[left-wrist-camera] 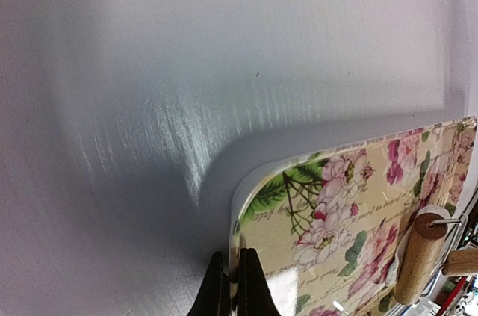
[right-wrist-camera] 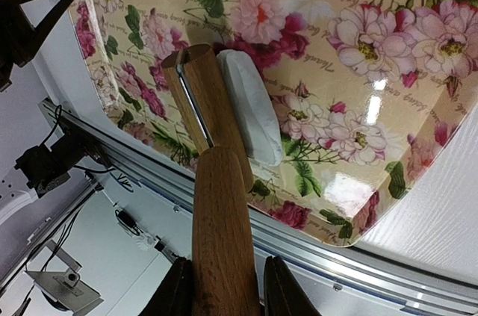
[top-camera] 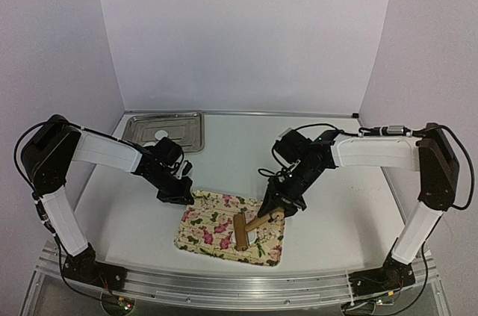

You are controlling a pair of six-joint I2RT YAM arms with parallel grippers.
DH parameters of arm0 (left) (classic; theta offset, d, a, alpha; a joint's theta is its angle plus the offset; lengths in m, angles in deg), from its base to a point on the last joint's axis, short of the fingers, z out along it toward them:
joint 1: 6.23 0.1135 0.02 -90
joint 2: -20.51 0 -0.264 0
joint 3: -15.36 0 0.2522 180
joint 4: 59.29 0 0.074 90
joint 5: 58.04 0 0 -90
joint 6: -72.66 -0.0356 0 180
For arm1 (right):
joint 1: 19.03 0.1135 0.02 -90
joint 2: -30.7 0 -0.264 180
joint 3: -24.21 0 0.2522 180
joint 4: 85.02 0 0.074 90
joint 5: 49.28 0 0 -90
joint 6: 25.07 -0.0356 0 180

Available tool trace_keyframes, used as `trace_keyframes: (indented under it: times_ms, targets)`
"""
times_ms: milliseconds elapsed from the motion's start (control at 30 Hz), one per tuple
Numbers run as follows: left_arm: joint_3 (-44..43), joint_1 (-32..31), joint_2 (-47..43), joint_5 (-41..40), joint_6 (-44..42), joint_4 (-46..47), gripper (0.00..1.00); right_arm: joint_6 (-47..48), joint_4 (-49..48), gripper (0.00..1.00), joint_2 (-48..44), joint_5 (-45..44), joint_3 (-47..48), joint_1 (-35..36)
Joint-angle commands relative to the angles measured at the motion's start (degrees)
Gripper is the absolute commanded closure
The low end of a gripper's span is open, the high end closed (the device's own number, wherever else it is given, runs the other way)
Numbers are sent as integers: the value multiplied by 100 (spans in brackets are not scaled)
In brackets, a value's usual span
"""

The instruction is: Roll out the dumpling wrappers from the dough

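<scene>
On floral board (top-camera: 216, 235), rolling pin (right-wrist-camera: 205, 107) in right hand (right-wrist-camera: 228, 290) touches dough (right-wrist-camera: 250, 107).

Two robot arms: one left arm (top-camera: 104, 150), one right arm (top-camera: 373, 152). One floral cutting board (top-camera: 213, 230) near on the bench (top-camera: 336, 204). One wooden rolling pin (right-wrist-camera: 198, 99). One flattened white piece of dough (right-wrist-camera: 250, 107). One metal tray (top-camera: 187, 125) far left, holding one small pale round item (top-camera: 159, 135).

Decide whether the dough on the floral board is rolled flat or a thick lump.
Thick lump: the dough bulges beside the roller on the board, not spread thin.
</scene>
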State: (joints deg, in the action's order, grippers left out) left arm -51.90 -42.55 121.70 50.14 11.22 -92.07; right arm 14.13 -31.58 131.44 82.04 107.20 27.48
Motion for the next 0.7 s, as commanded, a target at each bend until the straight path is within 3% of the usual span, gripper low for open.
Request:
trace_keyframes:
  times_ms: [0, 233, 667]
  targets:
    - [119, 46, -279, -244, 49, -61, 100, -177, 1091, 100, -49, -1524, -645, -14]
    - [169, 46, -292, -254, 80, -40, 100, -286, 1121, 100, -467, -1582, -1241, -125]
    - [178, 46, -338, -275, 113, -56, 100, -67, 925, 100, 672, -1443, -474, 135]
